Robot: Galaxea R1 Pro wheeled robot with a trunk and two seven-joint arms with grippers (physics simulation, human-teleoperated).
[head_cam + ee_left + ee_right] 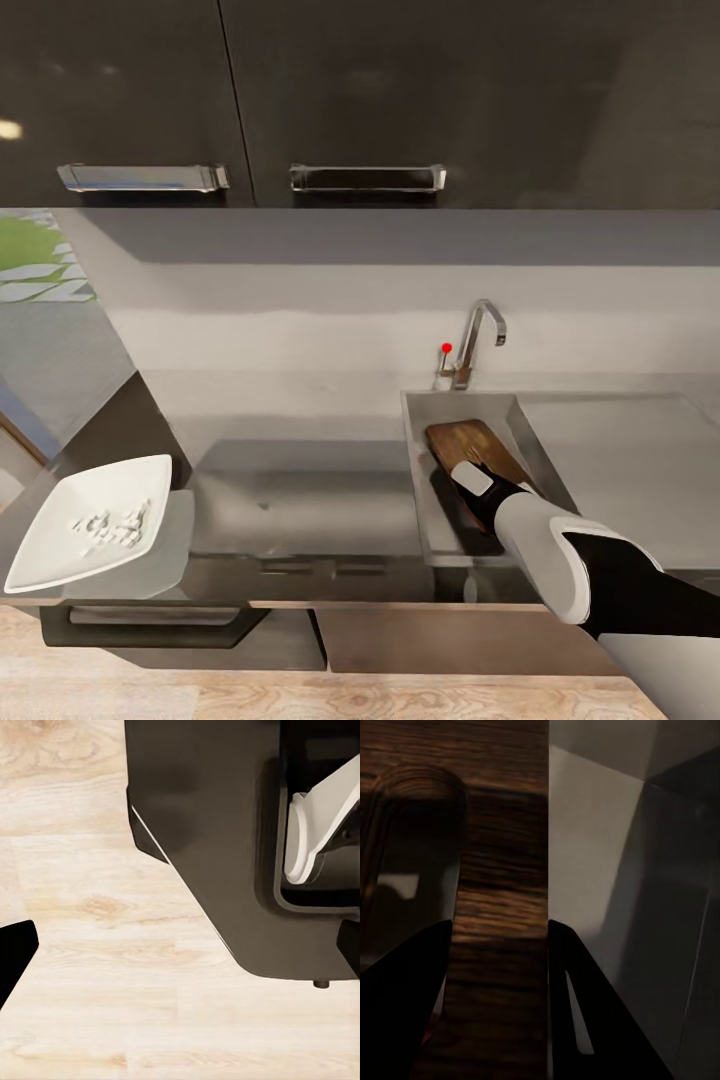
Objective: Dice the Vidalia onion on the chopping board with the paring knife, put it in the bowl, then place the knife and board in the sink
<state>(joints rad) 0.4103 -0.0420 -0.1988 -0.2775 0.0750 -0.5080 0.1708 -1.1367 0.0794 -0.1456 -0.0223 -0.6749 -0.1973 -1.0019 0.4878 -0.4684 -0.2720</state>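
Sink (425, 500) held the chopping board (470, 450), tilted against its wall. Right gripper (499, 945) pinched the board's edge between both fingers. Bowl (60, 545) at the counter's left end held diced onion (110, 527). Grey countertop (290, 500), dark cabinets (300, 90) above, faucet (480, 345) behind.

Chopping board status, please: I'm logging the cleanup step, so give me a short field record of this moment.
board: wooden chopping board, tilted inside the sink
right gripper: fingers on either side of the board's edge, shut on it
bowl: white bowl on the counter's left end, diced onion inside
faucet: behind the sink
knife: cannot tell
left gripper: open, empty; its camera faces wood floor
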